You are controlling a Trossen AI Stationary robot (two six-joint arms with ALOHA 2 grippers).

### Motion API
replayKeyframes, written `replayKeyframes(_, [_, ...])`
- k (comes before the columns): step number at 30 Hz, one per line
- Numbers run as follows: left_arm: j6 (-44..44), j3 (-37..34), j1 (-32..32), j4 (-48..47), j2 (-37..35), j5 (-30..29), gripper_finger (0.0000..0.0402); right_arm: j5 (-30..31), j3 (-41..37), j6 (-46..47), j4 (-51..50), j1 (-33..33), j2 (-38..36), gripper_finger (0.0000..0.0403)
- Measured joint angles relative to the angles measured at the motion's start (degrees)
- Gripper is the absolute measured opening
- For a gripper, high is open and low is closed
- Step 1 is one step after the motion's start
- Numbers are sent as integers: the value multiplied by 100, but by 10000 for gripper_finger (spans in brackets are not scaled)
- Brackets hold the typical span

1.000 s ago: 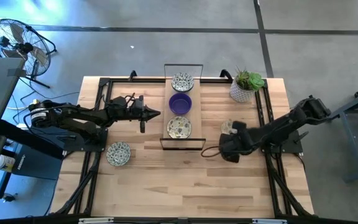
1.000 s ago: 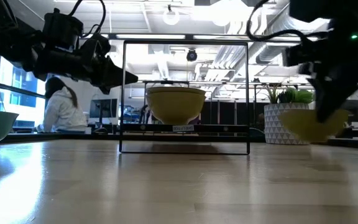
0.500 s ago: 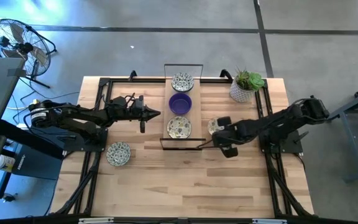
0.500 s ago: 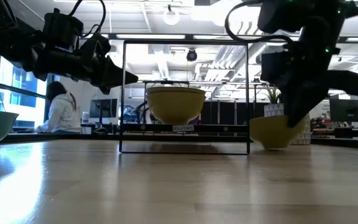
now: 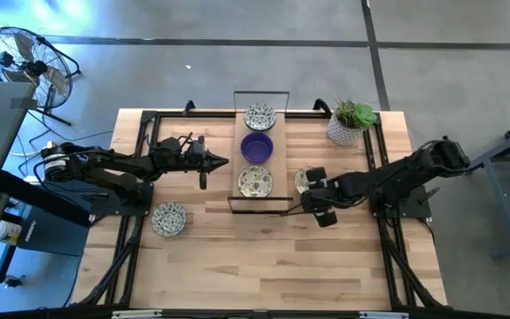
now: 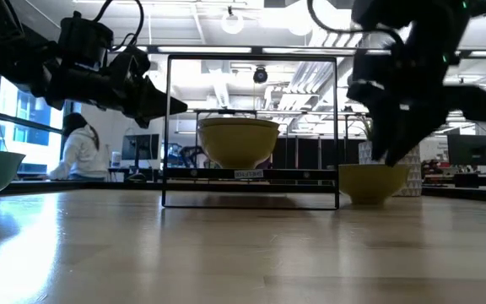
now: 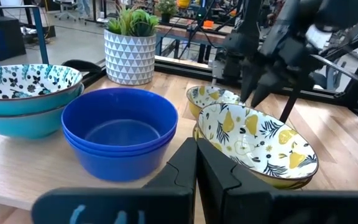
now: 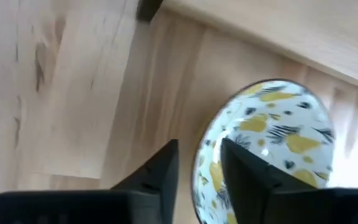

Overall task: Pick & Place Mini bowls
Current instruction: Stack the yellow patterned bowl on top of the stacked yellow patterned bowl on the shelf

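Bowl [image 8: 272, 146] on table beside rack [image 5: 262, 206] — right gripper [image 8: 197, 168] jaws apart astride rim; left gripper [image 7: 196, 163] jaws closed, empty.

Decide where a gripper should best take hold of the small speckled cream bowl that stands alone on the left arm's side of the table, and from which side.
Take the speckled cream bowl by its rim, coming straight down, one finger inside and one outside. It sits upright, its wall is shallow and flaring, and nothing crowds it on the wooden table, so any rim point should do.

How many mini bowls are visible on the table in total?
At least 8. Three stacks of two or more stand in the rack: patterned, purple, patterned. One sits right of the rack by the right gripper. One lies front-left. Stacked ones may hide.
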Motion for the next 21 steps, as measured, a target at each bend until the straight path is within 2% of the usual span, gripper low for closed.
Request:
replayKeyframes(6, [2, 0, 0, -26, 0, 2, 0, -139, 822, 972, -1081, -207, -370, 153])
replayKeyframes(11, [3, 0, 0, -26, 0, 4, 0, -732, 943, 1645, -1347, -1383, -999, 153])
replayKeyframes(16, [2, 0, 0, -26, 0, 6, 0, -1862, 801, 1408, -1205, -2899, -935, 151])
replayKeyframes(21, [8, 0, 0, -114, 0, 9, 0, -2567, 758, 717, -980, -3754, -393, 165])
